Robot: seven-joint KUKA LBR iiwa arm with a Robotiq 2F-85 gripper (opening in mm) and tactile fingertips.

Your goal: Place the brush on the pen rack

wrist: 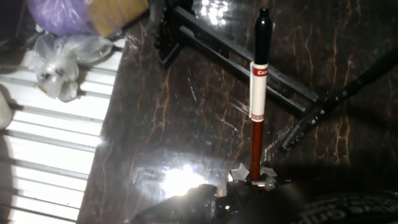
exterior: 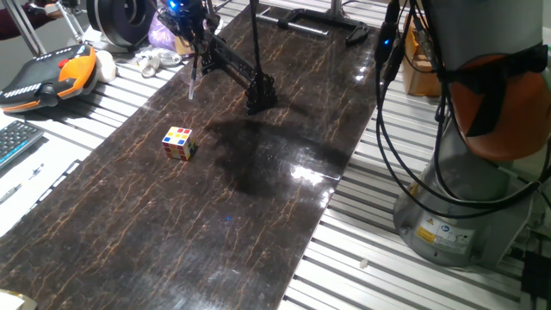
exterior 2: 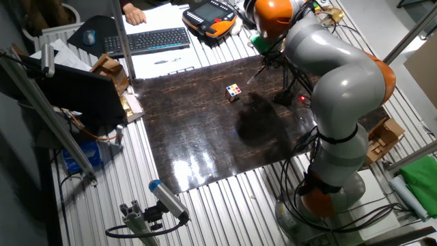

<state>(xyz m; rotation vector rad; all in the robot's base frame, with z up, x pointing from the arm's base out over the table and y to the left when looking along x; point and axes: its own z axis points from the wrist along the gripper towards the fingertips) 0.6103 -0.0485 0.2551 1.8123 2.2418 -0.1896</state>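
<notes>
My gripper (exterior: 195,45) is shut on the brush (exterior: 193,76), a thin stick that hangs tip-down above the dark tabletop, just left of the pen rack's upper end. The pen rack (exterior: 231,65) is a black slanted bar ending in a chunky block (exterior: 261,93). In the hand view the brush (wrist: 255,118) runs from my gripper (wrist: 254,179) away over the table, with a red-brown handle, a white band and a dark end. There it crosses the pen rack's bar (wrist: 217,45). The brush's far end hovers over the table past the bar.
A multicoloured puzzle cube (exterior: 179,143) sits on the table in front of the rack. A larger black tube frame (exterior: 323,21) lies at the back. A purple bag (exterior: 160,34), crumpled plastic (wrist: 59,59) and an orange pendant (exterior: 53,76) are on the left. The robot base (exterior: 465,207) is on the right.
</notes>
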